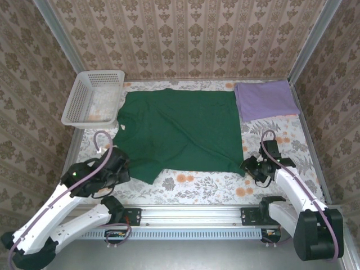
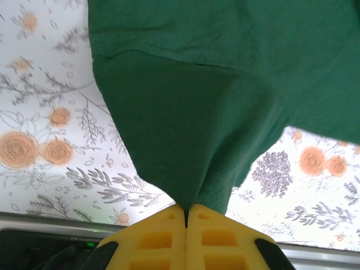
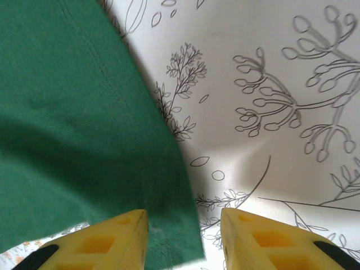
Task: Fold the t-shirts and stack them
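Green cloth, with trouble possible at both near corners. Starting from the white plastic lattice basket (image 1: 73, 109): just right of it, spread flat on the flower-printed table covering (image 1: 191, 188), the dark green short-sleeved cloth t-shirt (image 1: 185, 126), collar end toward the basket.

Nearer than the basket and a little right of it, the left gripper (image 1: 125, 169), clenched on the near sleeve. Seen from its wrist camera, yellow fingers (image 2: 152, 242) pressed flat together with a tongue of green squeezed between. Holds only the sleeve's edge, so could slip free under a quick lift, or haul the sleeve up alone and leave the body wrinkled.

Far right of the basket and nearer, the right gripper (image 1: 247, 167), released: jaws apart, straddling the hem corner without pinching it. Has little cloth between the fingers, so may close on nothing, or nip the table covering along with the hem. Risks dragging the whole garment askew toward the basket if lifting on the left before gripping on the right.

Farthest right of the basket and level with it, the lilac purple cloth t-shirt (image 1: 264, 98), apparently folded, its edge seemingly touching the green one. Likely to be tugged out of its fold by any sideways pull.
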